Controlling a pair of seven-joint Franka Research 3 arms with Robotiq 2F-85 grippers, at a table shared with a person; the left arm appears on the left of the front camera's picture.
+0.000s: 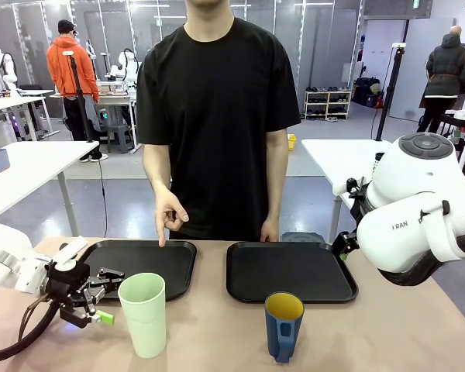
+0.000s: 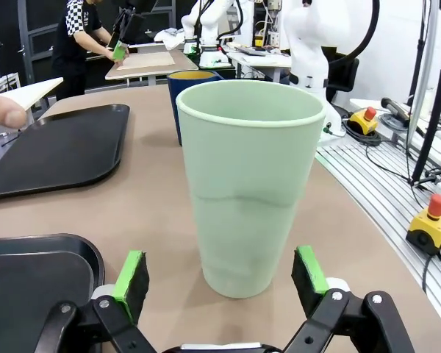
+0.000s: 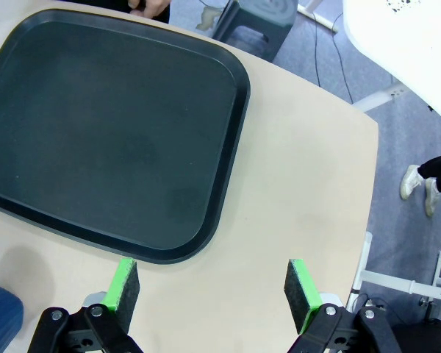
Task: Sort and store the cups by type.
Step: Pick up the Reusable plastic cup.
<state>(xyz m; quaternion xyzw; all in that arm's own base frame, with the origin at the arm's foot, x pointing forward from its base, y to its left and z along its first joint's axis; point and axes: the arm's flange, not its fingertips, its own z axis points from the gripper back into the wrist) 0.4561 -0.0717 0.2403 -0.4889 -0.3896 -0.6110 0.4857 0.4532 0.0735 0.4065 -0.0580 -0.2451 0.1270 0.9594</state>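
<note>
- Left gripper [image 1: 108,296]: jaws spread wide, green pads [image 2: 131,283] just short of the mint-green tumbler [image 2: 250,191], its lower part centred ahead between them; nothing is gripped.
- Right gripper [image 3: 213,293]: jaws spread wide, nothing held or touched; it is poised over bare table well to the tumbler's right, past the right tray [image 3: 110,132].
- Tumbler stands upright on the table's near edge, just in front of the left tray [image 1: 139,263].
- Dark blue mug [image 1: 284,325], yellow inside, is stood upright to the tumbler's right, well apart from it.
- Writing: only the letters "RAN" [image 1: 401,225] can be read, on the right arm's white casing.
- Surface: beige table [image 1: 217,333]; both trays are black.
- A person's hand [image 1: 169,213] is pointed down over the tray behind the tumbler.
- Room: open lab, white tables, grey floor, other people farther off.
</note>
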